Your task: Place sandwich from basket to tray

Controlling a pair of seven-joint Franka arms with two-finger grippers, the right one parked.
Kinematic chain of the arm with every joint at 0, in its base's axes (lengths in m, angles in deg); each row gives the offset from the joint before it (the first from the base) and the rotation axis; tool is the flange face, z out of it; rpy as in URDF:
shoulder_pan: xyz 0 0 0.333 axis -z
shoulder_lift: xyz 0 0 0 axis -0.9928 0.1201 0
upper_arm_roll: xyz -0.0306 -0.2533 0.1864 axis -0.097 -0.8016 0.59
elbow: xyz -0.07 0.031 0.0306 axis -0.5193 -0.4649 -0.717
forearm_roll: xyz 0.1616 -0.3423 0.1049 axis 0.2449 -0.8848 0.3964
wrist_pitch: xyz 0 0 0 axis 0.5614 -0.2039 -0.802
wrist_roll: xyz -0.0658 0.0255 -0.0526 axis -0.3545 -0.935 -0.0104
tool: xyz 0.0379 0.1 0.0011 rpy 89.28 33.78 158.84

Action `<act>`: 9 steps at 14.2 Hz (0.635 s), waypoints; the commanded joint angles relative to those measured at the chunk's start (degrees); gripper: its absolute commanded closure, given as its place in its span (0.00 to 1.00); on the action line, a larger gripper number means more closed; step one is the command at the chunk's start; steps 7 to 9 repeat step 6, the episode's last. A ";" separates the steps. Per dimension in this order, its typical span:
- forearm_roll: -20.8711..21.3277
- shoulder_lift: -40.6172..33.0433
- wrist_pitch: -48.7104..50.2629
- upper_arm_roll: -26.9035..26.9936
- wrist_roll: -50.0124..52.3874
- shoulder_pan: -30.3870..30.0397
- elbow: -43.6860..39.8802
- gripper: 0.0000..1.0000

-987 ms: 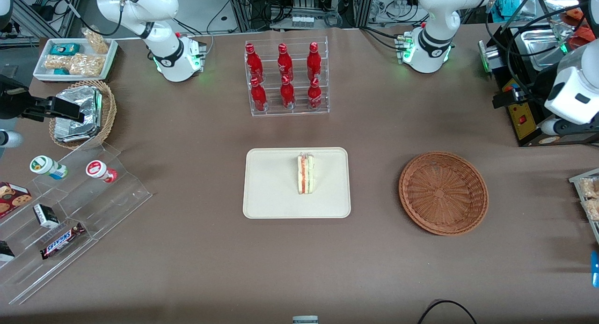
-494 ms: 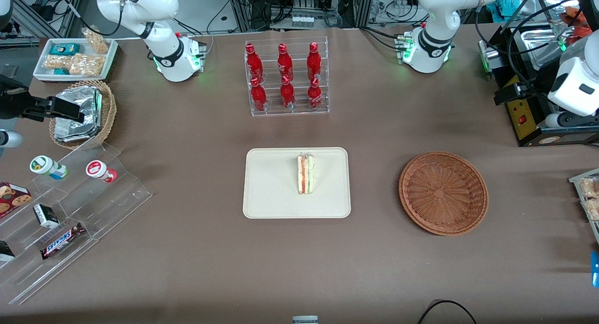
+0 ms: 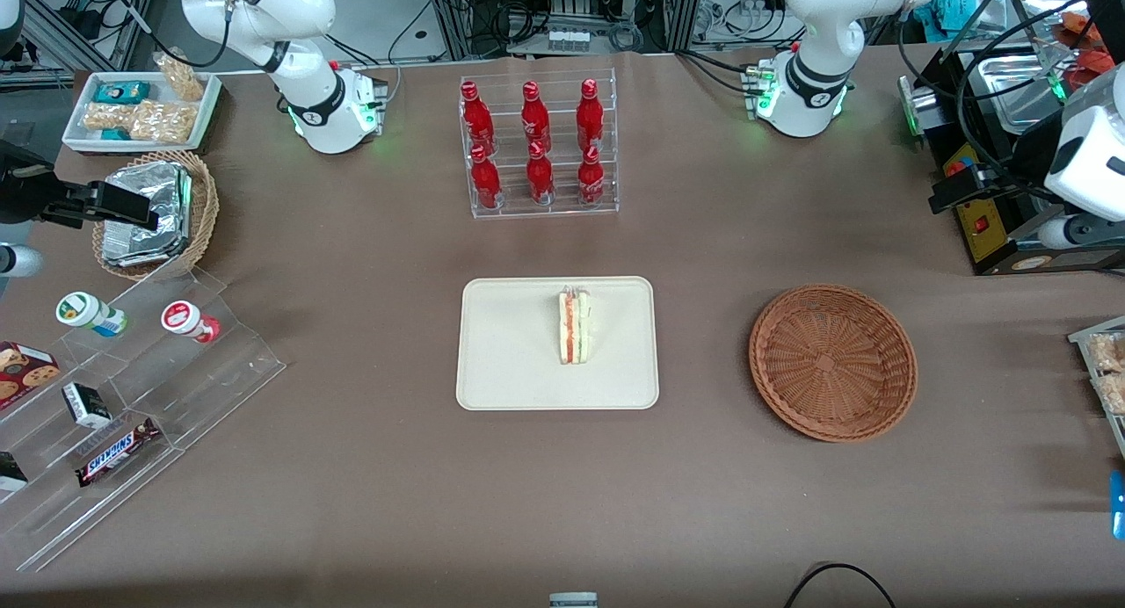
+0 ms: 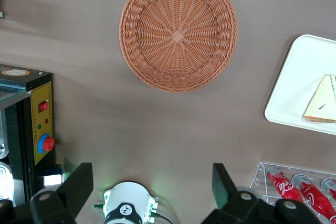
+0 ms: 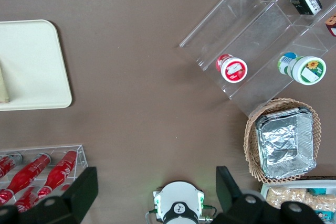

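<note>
Sandwich (image 3: 575, 328): one triangular wedge, white bread with orange-pink and pale green layers, seen standing on the tray (image 3: 510, 362), near the tray's middle and toward the edge farther from the front camera; in the left wrist view it (image 4: 321, 106) is partly cut off by the frame edge. Tray: cream-beige, rectangular, laid flat at the middle of the table (image 3: 369, 503). Basket (image 3: 832, 360): round, reddish-brown wicker, nothing seen inside it, set beside the tray toward the working arm's end of the table, well apart from it. Gripper (image 4: 152, 190): held high above the table, apparently over the strip between the basket (image 4: 178, 30) and the left arm's base (image 3: 798, 98); its two fingers (image 4: 77, 187) are spread wide, and nothing is held between them. Bottle rack (image 3: 538, 142): clear acrylic, six red bottles, placed farther from the front camera than the tray.
</note>
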 commanded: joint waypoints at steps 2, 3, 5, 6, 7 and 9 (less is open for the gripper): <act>-0.07 1.19 0.37 -0.37 -0.62 -0.85 -1.91 0.00; 0.02 1.19 0.46 -0.37 -0.79 -0.85 -1.74 0.00; 0.20 1.28 0.37 -0.37 -0.80 -0.68 -2.00 0.00; 0.20 1.19 0.37 -0.45 -0.88 -0.59 -2.09 0.00; 0.20 1.19 0.37 -0.45 -0.88 -0.59 -2.09 0.00; 0.20 1.19 0.37 -0.45 -0.88 -0.59 -2.09 0.00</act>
